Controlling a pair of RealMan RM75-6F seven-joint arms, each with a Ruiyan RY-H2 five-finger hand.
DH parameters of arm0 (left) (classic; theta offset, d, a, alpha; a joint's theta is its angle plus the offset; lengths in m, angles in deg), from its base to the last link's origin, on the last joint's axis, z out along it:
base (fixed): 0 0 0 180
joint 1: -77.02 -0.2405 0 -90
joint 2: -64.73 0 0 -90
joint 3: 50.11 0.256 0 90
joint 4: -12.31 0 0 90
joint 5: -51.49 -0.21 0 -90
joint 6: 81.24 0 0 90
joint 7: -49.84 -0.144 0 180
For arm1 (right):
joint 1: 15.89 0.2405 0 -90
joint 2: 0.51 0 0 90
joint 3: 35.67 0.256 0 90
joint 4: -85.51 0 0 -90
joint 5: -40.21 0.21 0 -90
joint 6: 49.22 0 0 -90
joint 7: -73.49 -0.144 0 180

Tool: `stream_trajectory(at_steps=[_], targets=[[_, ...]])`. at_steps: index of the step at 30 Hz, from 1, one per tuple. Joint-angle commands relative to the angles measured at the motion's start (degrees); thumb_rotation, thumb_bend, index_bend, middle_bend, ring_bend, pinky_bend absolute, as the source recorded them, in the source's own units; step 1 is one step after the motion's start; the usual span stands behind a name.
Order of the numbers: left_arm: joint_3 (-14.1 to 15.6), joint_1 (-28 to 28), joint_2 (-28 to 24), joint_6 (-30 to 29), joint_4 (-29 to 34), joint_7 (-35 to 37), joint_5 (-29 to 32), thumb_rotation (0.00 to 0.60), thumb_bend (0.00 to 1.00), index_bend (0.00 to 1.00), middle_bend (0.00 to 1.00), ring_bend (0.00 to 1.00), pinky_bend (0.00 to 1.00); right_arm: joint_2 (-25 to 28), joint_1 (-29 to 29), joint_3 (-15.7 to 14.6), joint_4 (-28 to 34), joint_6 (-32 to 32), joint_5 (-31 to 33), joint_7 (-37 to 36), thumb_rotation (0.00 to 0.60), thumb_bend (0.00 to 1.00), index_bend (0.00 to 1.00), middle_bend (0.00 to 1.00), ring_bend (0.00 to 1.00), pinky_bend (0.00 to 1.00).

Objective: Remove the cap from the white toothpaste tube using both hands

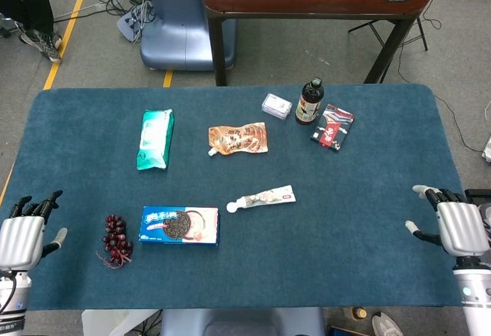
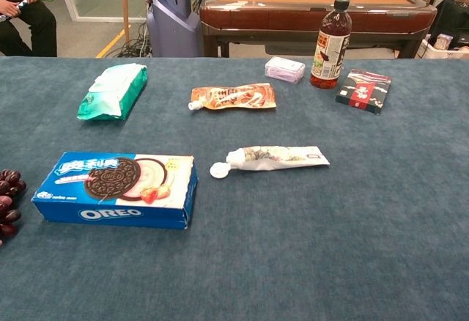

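The white toothpaste tube (image 1: pixel 267 196) (image 2: pixel 282 157) lies flat near the middle of the blue table, its round white cap (image 1: pixel 232 207) (image 2: pixel 218 169) pointing left. My left hand (image 1: pixel 21 238) hangs at the table's front left edge, fingers apart and empty. Far from the tube, my right hand (image 1: pixel 458 226) sits at the front right edge, also empty with fingers spread. The chest view shows neither hand.
An Oreo box (image 1: pixel 179 225) (image 2: pixel 117 189) lies left of the tube, grapes (image 1: pixel 116 238) beside it. Further back are a green wipes pack (image 1: pixel 155 138), an orange pouch (image 1: pixel 238 138), a small white packet (image 1: pixel 276 106), a dark bottle (image 1: pixel 309 101) and a red-black packet (image 1: pixel 332 126).
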Motion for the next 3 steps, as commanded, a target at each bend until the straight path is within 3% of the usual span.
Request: stream_trajectory(at_steps=[1, 3], targets=[[0.5, -1.4, 0.1, -1.0, 1.3, -2.7, -1.1, 0.6, 0.25, 0.17, 0.36, 0.36, 0.15, 0.1, -1.3, -0.1, 0.8, 1.2, -1.0, 0.7, 0.6, 0.23, 0.31, 0.4, 0.32, 0.33], [0.6, -1.9, 0.0, -0.9, 2.3, -3.4, -1.4, 0.6, 0.25, 0.17, 0.36, 0.36, 0.15, 0.2, -1.7, 0.1, 1.1, 1.2, -1.5, 0.8, 0.6, 0.23, 0.33, 0.4, 0.32, 0.33]])
